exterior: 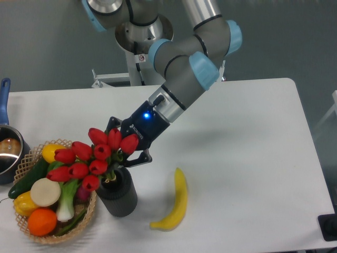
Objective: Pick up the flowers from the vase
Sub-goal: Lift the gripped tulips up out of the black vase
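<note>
So the flowers (90,158), a bunch of red tulip buds with some green leaf showing, are seen sitting in the vase (118,194), the dark grey ribbed cylinder parked on the white table (242,158) near its front-left part. The bunch is clearly wider than the vase mouth and is spread up and to the left, so a few buds are hung out over the edge of the wicker basket (31,232) right beside it. The gripper (125,153) is angled down from the upper right and is tucked in right behind the top buds, with its blue status light lit on the black body. One of the fingers (138,158) can be made out just right of the stems, above the vase rim, but the other is hidden behind the buds, so whether they're apart or clamped on the stems can't really be told. The basket is packed with produce: an orange (41,221), a yellow lemon (51,152), a cucumber (29,178), a leek-type green-and-white vegetable (66,203) and a round pale slice (45,192). A banana (176,203) is laid on the table just right of the vase, not touching it. A blue-handled steel pot (7,153) is cut off at the left edge.
</note>
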Robot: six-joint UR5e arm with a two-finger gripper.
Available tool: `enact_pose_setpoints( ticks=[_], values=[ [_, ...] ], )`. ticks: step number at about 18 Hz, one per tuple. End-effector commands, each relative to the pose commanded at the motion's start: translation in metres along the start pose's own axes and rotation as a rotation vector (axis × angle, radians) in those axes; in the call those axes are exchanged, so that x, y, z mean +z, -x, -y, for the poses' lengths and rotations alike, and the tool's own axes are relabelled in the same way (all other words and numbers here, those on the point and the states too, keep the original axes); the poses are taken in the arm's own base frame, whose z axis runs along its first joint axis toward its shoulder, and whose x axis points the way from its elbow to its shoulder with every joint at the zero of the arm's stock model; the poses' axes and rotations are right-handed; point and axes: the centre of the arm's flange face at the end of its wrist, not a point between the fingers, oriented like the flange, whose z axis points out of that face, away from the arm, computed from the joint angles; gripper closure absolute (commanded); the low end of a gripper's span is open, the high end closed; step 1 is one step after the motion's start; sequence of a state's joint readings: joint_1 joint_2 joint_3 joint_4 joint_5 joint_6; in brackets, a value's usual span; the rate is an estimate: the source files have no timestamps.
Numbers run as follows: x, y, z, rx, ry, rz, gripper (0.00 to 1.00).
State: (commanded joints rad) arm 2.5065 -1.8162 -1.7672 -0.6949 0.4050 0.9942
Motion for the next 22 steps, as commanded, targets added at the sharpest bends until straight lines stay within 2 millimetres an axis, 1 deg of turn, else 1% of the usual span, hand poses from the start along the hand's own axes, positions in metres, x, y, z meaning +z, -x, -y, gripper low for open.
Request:
enact_pose_setpoints(
  ticks=[5,6,8,10,13,19,22],
  values=[
    [-0.010,0.005,0.030,-0.030,-0.032,0.009,0.67],
    [-0.014,0.007,0.034,-0.034,-0.046,0.007,0.67],
    [-0.028,0.013,0.044,-0.054,-0.082,0.010,0.67],
    [-0.040,0.017,0.058,-0.074,-0.094,0.027,0.67],
    [-0.050,0.021,0.073,-0.100,-0.104,0.042,0.67],
    [-0.065,0.028,0.086,-0.121,-0.116,0.065,0.67],
    [-0.080,0.033,0.104,-0.149,-0.131,0.086,0.67]
  ],
)
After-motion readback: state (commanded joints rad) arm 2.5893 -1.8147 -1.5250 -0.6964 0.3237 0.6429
